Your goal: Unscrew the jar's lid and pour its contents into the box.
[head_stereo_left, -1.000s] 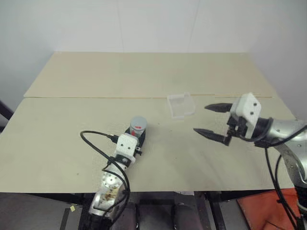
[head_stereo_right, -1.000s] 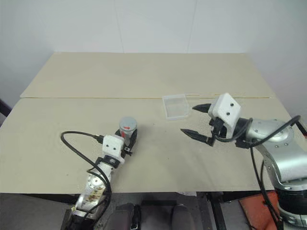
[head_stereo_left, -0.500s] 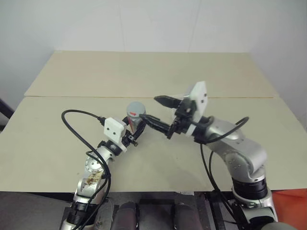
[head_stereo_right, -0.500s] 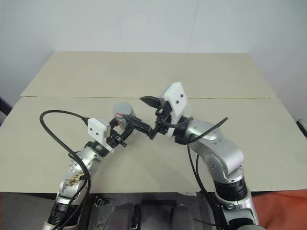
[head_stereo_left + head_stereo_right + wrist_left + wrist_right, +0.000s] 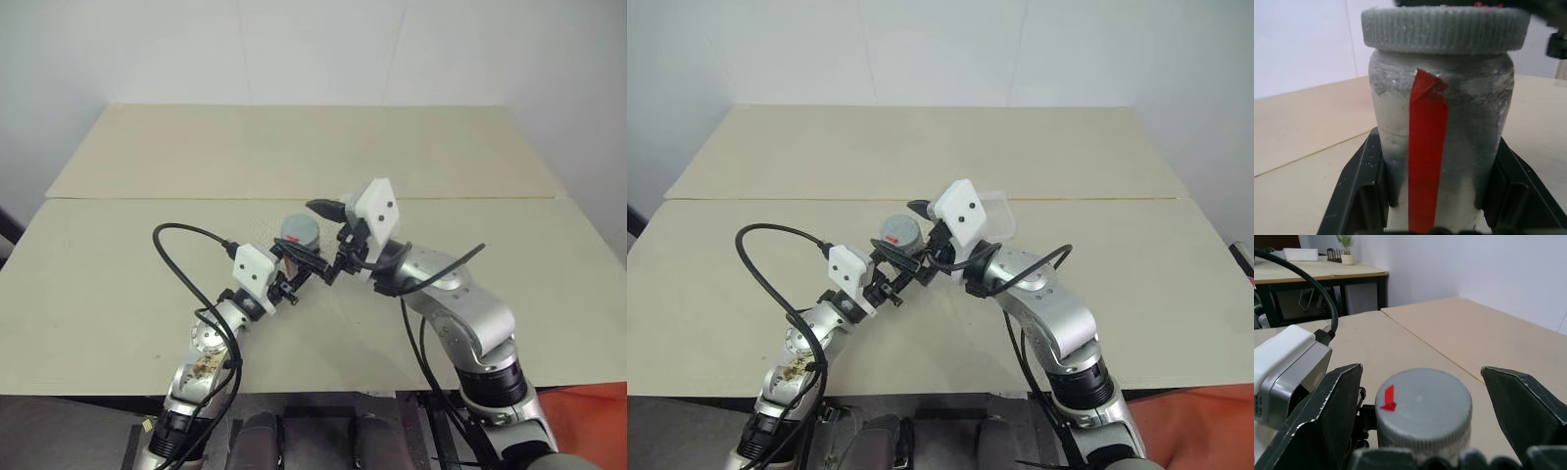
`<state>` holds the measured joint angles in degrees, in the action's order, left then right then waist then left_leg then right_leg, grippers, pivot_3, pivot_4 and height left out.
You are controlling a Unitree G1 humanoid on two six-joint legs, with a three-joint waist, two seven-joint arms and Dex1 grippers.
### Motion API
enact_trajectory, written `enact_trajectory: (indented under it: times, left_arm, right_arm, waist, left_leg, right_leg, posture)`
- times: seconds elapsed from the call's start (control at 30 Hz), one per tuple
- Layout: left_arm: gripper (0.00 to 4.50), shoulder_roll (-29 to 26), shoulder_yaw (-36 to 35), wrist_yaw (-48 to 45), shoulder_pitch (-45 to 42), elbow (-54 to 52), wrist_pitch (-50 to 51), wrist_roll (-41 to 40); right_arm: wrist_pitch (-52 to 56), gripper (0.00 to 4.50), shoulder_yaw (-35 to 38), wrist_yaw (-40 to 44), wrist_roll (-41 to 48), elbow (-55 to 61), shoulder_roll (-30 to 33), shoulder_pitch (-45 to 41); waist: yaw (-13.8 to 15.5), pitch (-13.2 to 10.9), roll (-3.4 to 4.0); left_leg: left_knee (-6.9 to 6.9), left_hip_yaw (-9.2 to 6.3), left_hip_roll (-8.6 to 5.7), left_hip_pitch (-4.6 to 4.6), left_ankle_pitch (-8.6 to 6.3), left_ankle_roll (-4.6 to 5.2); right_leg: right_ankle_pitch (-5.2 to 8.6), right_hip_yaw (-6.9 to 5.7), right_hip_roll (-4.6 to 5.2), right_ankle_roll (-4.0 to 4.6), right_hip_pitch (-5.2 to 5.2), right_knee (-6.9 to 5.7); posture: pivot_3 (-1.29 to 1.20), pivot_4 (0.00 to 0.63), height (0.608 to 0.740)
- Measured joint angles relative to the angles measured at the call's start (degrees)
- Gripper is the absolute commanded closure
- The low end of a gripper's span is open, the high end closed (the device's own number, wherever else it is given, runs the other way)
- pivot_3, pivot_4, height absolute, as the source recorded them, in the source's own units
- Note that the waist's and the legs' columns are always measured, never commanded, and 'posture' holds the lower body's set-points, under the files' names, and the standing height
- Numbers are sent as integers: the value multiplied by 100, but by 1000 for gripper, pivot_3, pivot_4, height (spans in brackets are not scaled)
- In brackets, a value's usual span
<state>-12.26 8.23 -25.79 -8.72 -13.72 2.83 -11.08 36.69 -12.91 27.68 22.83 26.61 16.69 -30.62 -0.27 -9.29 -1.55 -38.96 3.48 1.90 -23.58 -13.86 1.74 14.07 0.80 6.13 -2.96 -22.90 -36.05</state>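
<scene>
While your left gripper clamps the jar above the counter, closing the spread right fingers off-centre could skew the lid and twist the jar loose.

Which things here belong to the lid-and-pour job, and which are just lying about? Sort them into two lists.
Job:
- jar, held in the left tool
- lid, on the jar, between the open right tool's fingers
- box, behind the right arm

Just about:
- table
- desk with a potted plant in the background
</scene>
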Motion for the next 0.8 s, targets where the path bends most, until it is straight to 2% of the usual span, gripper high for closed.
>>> enact_trajectory:
  times: [0.27, 0.37, 0.47, 0.5, 0.8]
  left_arm:
    - [2522, 117, 28, 12, -3, 2, -9, 66]
    - [2522, 126, 27, 12, -3, 6, -13, 76]
    - [2522, 151, 27, 15, -4, 10, -15, 77]
    - [2522, 150, 27, 14, -5, 16, -16, 80]
    - [2522, 124, 26, -28, -28, 84, -35, 92]
  right_arm:
    - [-51, 0, -34, 94, -177, -154, -23, -1]
    - [-51, 602, -26, 93, -184, -180, -56, -1]
    - [-61, 1547, -36, 109, -228, -196, -61, 0]
    - [-65, 1690, -36, 121, -235, -202, -57, 0]
    - [-70, 1691, -36, 150, -304, -247, -70, 3]
  waist:
    - [-6, 0, 0]
    - [-13, 0, 0]
    - [-19, 0, 0]
    - [-19, 0, 0]
    - [-38, 0, 0]
  left_leg:
    - [-1, 0, 0, -17, 1, -1]
    - [0, 0, 0, -18, 1, -1]
    - [-1, 0, 0, -18, 1, -1]
    - [0, 0, 0, -18, 1, -1]
    - [0, -1, 0, -19, 1, -1]
  right_leg:
    - [0, 1, 0, 0, -16, -3]
    - [0, 1, 0, 0, -17, -3]
    - [0, 1, 0, 0, -17, -3]
    - [0, 1, 0, 0, -17, -3]
    - [0, 1, 0, 0, -18, -3]
  posture:
    - [0, 150, 740]
    - [0, 150, 740]
    - [0, 150, 740]
    - [0, 150, 740]
    - [0, 150, 740]
